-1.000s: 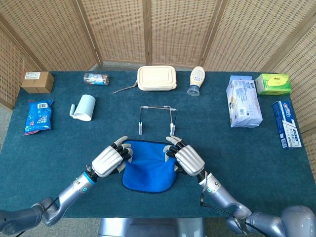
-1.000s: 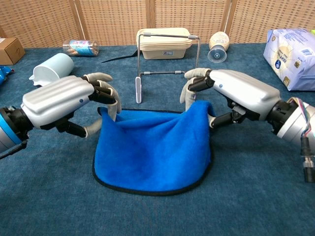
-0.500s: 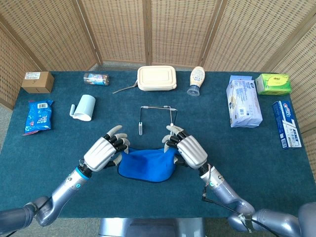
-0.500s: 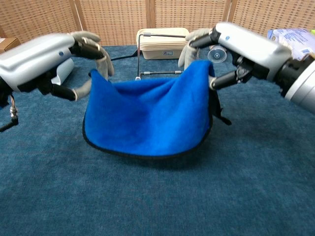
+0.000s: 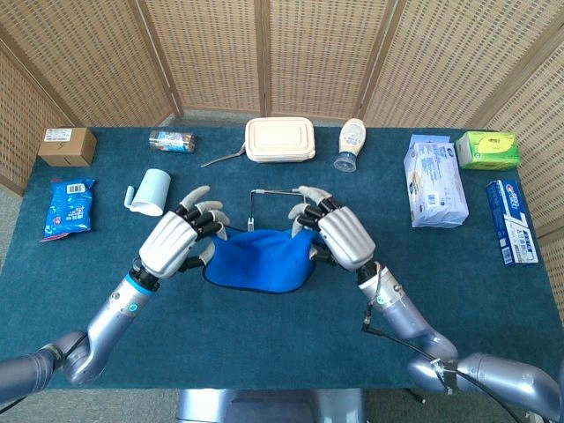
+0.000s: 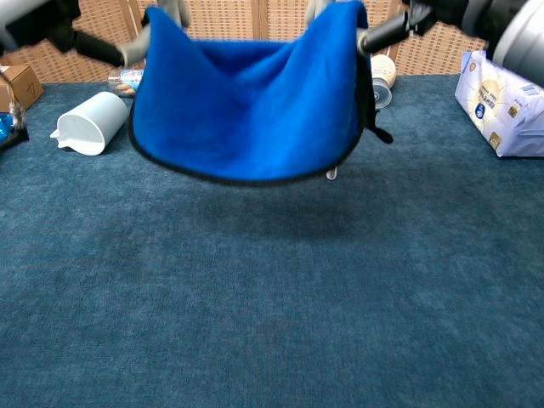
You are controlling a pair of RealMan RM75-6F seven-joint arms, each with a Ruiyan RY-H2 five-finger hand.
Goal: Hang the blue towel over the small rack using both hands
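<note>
Left hand (image 5: 174, 242) and right hand (image 5: 339, 235) each clamped on a top corner of the blue towel (image 6: 246, 110) — sagging between them, small rack (image 5: 280, 194) just beyond

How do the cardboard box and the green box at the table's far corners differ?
The cardboard box is plain brown with a small white label and sits at the far left; the green box is bright printed green and sits at the far right, beside a white pack. Both rest on the table untouched.
</note>
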